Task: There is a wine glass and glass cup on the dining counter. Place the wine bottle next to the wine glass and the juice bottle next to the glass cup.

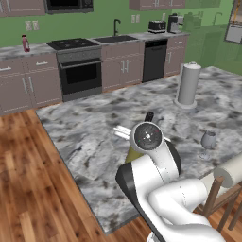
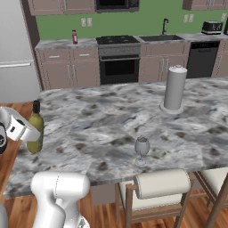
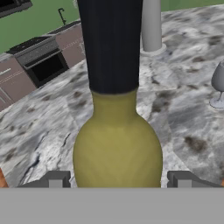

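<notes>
The end effector (image 3: 116,180) has the wine bottle (image 3: 117,144) right between its 2 dark fingertips (image 3: 56,179), the jaws standing either side of the olive-yellow belly. Whether they are pressing the glass or just flanking it, I cannot tell from here. In the right base view the wine bottle (image 2: 35,129) stands upright at the near left corner of the tabletop (image 2: 111,120), and whether its foot is on the stone or just off it is not clear.

So this looks like step 1: carrying the wine bottle to the wine glass (image 2: 142,150). The glass waits well apart to the right, close to the front edge above a cushioned stool (image 2: 162,185). The juice bottle (image 2: 74,37) is untouched, far off on the wall counter (image 2: 67,43) by the stove.

Next call, as I read it: confirm a firm hold, keep the bottle vertical, sweep it right across the marble, and set it down just beside the glass without clipping the stem.

Room to move is generous: open stone between bottle and glass, and the paper towel roll (image 2: 174,87) stands farther back, out of the lane. The worries are the 2 nearby edges, left and front, at both ends of the trip.
</notes>
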